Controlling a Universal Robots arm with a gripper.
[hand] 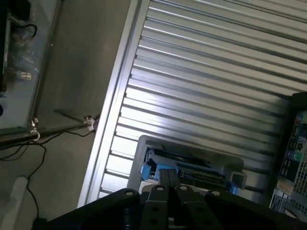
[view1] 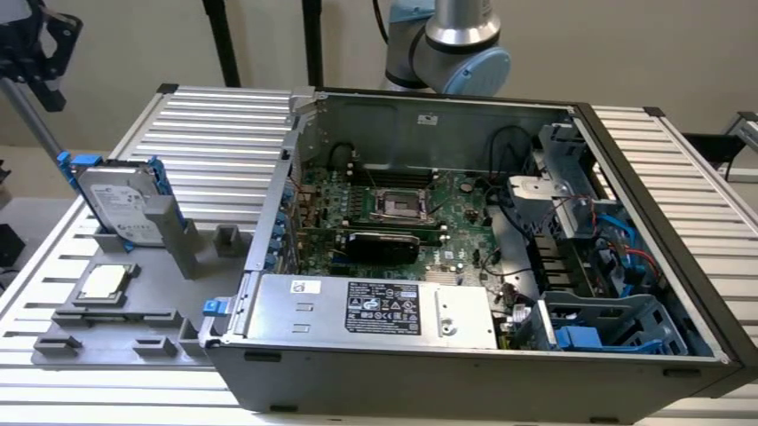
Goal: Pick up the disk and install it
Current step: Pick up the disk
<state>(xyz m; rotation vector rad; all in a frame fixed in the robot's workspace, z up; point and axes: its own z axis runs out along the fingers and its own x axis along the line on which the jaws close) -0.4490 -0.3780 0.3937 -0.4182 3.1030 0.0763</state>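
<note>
The claw [hand: 168, 173], fingers together and holding nothing, hangs well above the disk [view1: 119, 200], which stands on edge in a holder [view1: 180, 238] at the exterior view's left of the case [view1: 474, 386].

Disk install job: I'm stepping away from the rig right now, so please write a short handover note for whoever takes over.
The pincer is shut and holds nothing.
The flat silver-grey hard disk with white label and blue rails stands on edge in the grey holder at the exterior view's left, beside the open grey computer case.
Done: nothing; the disk is not picked up.
Left: the pick-up and the install.
</note>
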